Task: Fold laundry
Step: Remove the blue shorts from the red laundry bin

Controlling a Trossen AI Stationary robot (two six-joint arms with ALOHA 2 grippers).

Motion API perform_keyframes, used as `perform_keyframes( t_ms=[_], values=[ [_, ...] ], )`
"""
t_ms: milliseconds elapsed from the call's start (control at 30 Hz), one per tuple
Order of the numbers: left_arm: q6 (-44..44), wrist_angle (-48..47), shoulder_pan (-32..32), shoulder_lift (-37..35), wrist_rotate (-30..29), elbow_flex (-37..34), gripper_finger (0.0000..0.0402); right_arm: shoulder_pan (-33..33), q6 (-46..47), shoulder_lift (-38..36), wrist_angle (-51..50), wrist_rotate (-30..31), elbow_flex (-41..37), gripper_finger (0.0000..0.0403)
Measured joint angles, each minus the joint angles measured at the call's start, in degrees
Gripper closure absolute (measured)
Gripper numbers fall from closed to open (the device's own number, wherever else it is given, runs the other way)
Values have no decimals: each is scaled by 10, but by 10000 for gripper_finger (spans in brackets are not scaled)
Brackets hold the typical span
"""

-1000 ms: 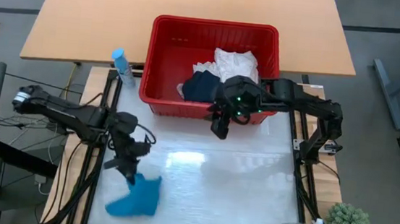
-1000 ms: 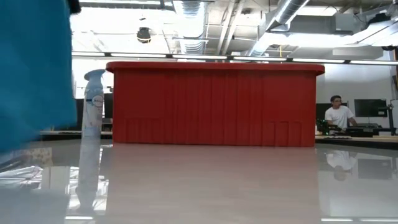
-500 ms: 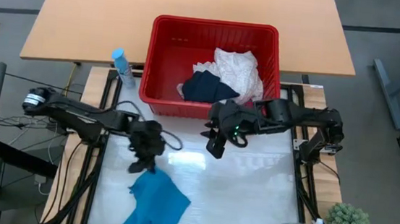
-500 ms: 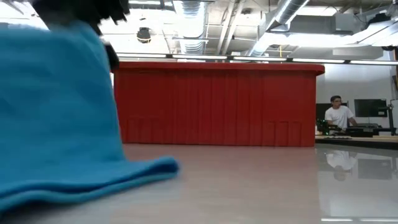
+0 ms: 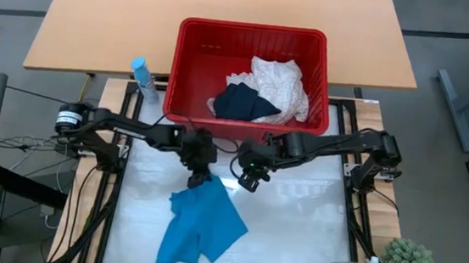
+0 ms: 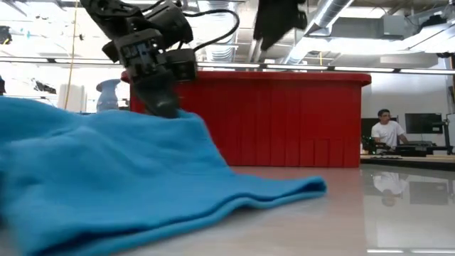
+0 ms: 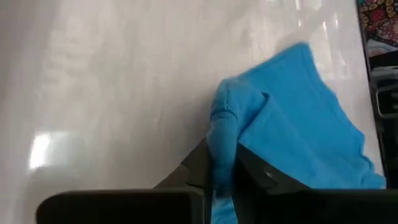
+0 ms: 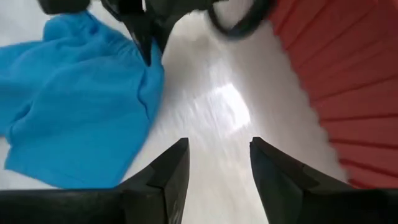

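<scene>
Left gripper (image 5: 200, 180): dark two-finger tool at the table's middle, just in front of the basket; fingers pinched narrow on an upper corner of the small bright turquoise-blue garment (image 5: 201, 226), a fold of cloth showing between the fingers (image 7: 249, 171) in the left wrist view.

Right gripper (image 5: 250, 180): dark two-finger tool just beside the left one, over bare table; jaws parted with nothing between them, fingers (image 8: 168, 171) standing apart above the glossy surface in its own wrist view.

Turquoise-blue garment: soft cloth, spread in loose folds on the white glossy tabletop (image 5: 294, 230), lifted at the gripped corner and trailing toward the table's front-left; fills the near foreground of the low view (image 6: 121, 185).

Red rectangular plastic basket (image 5: 190, 59): stands at the table's far edge. Contents: large cream-white textured lacy cloth (image 5: 279, 84), heaped in the right half; dark navy-black garment (image 5: 241, 105), crumpled just beside it and partly on top of its edge, against the near wall.

Light-blue spray bottle (image 5: 143, 77): upright, just left of the basket.

Small green potted plant (image 5: 410, 262): at the front-right corner.

Person in a white top (image 6: 387, 131): far background of the low view, well beyond the table.
</scene>
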Motion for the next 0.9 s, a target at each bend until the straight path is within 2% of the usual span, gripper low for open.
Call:
perform_keyframes(
  t_ms=[167, 400, 700, 900],
  values=[
    [38, 1, 3, 2, -21, 27, 327, 0, 15, 0, 99, -37, -63, 190],
    [50, 0, 1, 2, -18, 40, 267, -1, 17, 0, 244, -106, -148, 169],
    [52, -1, 0, 1, -16, 40, 258, -23, 9, 0, 415, -110, -241, 165],
    [47, -1, 0, 1, -15, 40, 258, -48, -23, 0, 481, -119, -273, 165]
  ],
)
